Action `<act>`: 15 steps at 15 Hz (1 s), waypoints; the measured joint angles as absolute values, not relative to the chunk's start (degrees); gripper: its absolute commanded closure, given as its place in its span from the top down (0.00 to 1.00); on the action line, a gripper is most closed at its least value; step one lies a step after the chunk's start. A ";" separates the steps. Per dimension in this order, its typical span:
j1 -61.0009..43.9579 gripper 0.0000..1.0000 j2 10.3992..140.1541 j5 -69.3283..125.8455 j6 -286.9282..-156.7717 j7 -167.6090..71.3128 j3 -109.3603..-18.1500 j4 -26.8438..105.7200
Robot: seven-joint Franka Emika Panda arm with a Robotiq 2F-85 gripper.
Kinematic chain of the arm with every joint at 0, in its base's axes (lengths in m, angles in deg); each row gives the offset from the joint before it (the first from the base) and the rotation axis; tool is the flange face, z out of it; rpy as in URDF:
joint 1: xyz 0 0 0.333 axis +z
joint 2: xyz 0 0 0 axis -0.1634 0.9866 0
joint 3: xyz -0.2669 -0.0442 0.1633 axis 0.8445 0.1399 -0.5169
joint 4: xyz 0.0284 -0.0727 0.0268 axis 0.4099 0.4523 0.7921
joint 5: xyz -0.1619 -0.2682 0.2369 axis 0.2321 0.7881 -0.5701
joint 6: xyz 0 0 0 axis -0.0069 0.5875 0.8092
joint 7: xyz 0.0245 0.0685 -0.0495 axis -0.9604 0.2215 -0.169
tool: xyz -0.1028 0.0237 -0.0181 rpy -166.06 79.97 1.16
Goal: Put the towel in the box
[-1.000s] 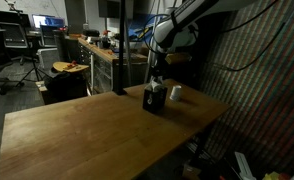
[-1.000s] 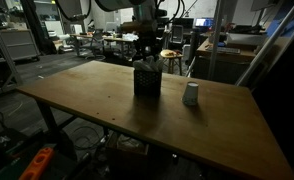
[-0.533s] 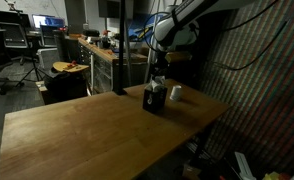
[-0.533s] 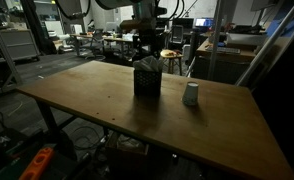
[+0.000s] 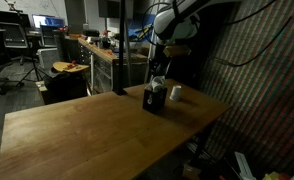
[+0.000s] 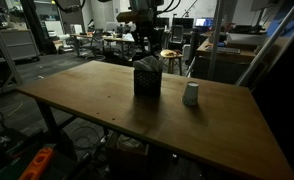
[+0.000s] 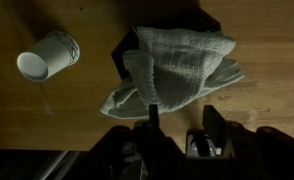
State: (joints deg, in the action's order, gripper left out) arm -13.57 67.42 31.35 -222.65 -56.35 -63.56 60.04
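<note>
Wrist view, looking straight down: the box [image 7: 121, 56] is a small dark cube seen approx. centre frame, most of its open top hidden by the towel [image 7: 177, 68]. The towel is a pale, finely woven cloth, bunched up and sitting in the box's mouth. Its folds spill past the rim on the side nearest the camera, and one corner droops toward the wooden table [image 7: 267, 90].

The gripper [image 7: 183, 116] comes in from the bottom edge, on the near side of the box. Its two dark fingers stand apart – a moderate gap w/ bare table showing between them, nothing held. One fingertip overlaps the towel's drooping edge in the picture; can't tell if it touches.

A small white cup [image 7: 47, 55] sits on the table near the box, to its left in this view, not touching it.

In both exterior views the room is dim. The box [image 5: 154, 98] [image 6: 147, 81] stands on the table [image 5: 87, 135] [image 6: 97, 95] w/ the pale towel [image 5: 157, 83] [image 6: 147, 63] showing at its top. The gripper [image 5: 158, 70] [image 6: 145, 47] hangs directly above the box, and the cup [image 5: 174, 93] [image 6: 191, 94] stands just beside it.
</note>
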 measured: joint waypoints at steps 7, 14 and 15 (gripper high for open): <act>-12.39 0.04 66.62 31.54 -222.65 -56.34 -64.11 59.84; -12.52 0.05 67.81 31.54 -222.66 -56.46 -64.06 60.11; -12.53 0.03 68.22 31.54 -222.66 -56.55 -64.06 60.13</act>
State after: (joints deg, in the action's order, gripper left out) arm -12.53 68.22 31.54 -222.66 -56.55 -64.06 60.13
